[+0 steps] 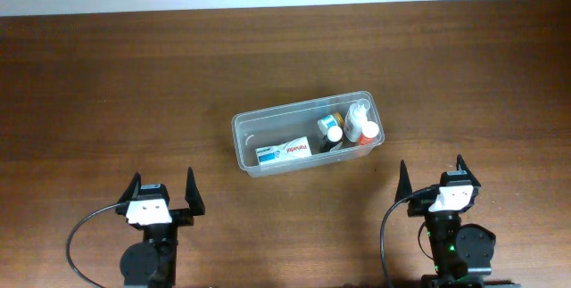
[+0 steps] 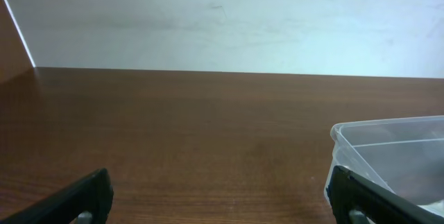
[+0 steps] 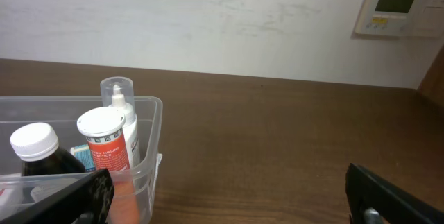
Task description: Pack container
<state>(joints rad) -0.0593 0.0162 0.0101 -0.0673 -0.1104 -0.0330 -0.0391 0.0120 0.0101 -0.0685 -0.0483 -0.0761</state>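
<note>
Sitting a little right of centre on the brown tabletop (image 1: 107, 74), the container (image 1: 254, 136) is a clear plastic tub, turned slightly so that its right end lies farther away than its left. Inside, a white medicine box (image 1: 285, 152) lies along the near wall. Crowded at the right end stand a dark bottle with a white cap (image 1: 332, 133), an orange bottle with a white cap (image 1: 368, 132) and a clear-capped nozzle bottle (image 1: 359, 111), all upright. No lid shows in any view. The left pincer (image 1: 162, 177) and the right pincer (image 1: 431, 165) are both parked by the near edge, fingers apart and holding nothing, each well apart from the tub. The tub looks light and thin-walled, likely to flex if squeezed and to slide on the smooth wood. Its load sits mostly to the right, so it may tip that way when lifted. The rim looks the best hold, pinched over a long wall near the loaded end, or at both short ends.
</note>
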